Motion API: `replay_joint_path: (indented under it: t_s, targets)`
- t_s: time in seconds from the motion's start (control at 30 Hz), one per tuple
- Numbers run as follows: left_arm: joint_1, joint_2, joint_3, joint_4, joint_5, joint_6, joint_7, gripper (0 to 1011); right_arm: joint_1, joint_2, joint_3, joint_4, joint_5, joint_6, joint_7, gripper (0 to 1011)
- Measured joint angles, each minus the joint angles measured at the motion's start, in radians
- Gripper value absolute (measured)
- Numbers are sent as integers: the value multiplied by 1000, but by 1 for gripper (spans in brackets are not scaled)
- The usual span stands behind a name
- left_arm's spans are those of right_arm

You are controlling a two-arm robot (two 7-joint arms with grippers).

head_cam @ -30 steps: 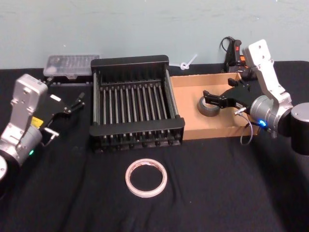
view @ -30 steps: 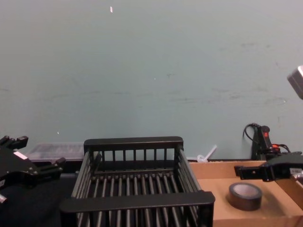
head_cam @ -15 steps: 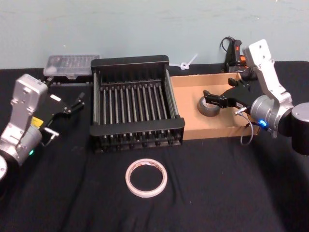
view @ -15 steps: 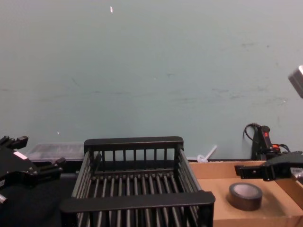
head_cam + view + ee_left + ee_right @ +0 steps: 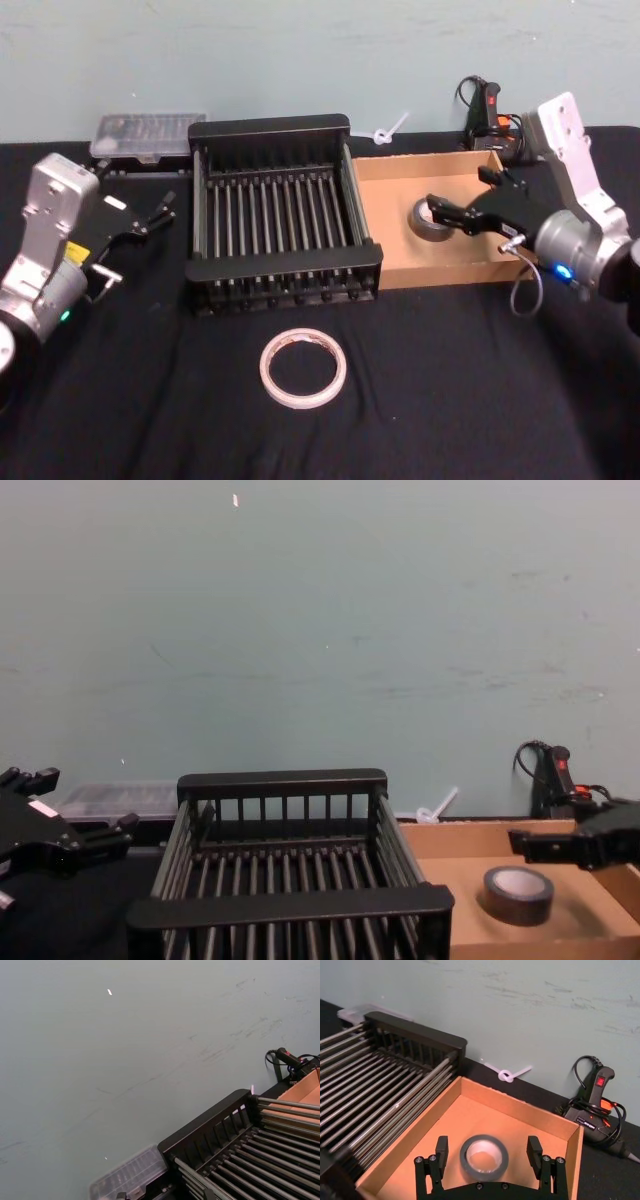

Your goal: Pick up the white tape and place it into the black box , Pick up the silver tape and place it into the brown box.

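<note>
1. Silver half looks pretty much done: silver tape (image 5: 433,220) lying flat on the floor of the brown box (image 5: 400,166), off toward its middle, not touching any wall as far as can be told

2. Right gripper (image 5: 488,1158) hanging just over that roll, spread wide, one finger off each side with clear daylight between metal and tape, gripping nothing. From the chest view, right gripper (image 5: 540,847) sits a bit above the roll and apart from it, so reads as already let go rather than about to grab

3. White half not started: white tape (image 5: 303,368) flat on the black tabletop (image 5: 470,400), out in front of the black box (image 5: 270,127), well apart from both arms

4. Black box with nothing in it, just bare slats through the bottom

5. Left gripper (image 5: 157,214) parked off to the left of the black box, above the tabletop, fingers wide apart and carrying nothing. Nowhere near the white ring

6. So roughly halfway by my read. Left to do: get a gripper down onto the white tape, lift it, drop it in the black box. Thin flat ring on cloth, probably fiddly to pinch, so grabbing across the rim looks like the safer bet
</note>
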Motion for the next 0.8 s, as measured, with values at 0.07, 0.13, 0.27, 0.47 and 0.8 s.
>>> replay_joint_path:
  t_s: [0.07, 0.13, 0.27, 0.47, 0.8]
  targets:
    - [0, 0, 0, 0, 0, 0, 0, 1001, -21, 16, 2, -24, 3, -14, 12, 1002]
    - [0, 0, 0, 0, 0, 0, 0, 1001, -39, 28, 3, -43, 5, -26, 20, 1002]
    - [0, 0, 0, 0, 0, 0, 0, 1001, -94, 61, 11, -95, 12, -71, 37, 1002]
    - [0, 0, 0, 0, 0, 0, 0, 1001, -171, 104, 20, -158, 26, -132, 61, 1002]
    - [0, 0, 0, 0, 0, 0, 0, 1001, -250, 157, -3, -202, 53, -197, 124, 1002]
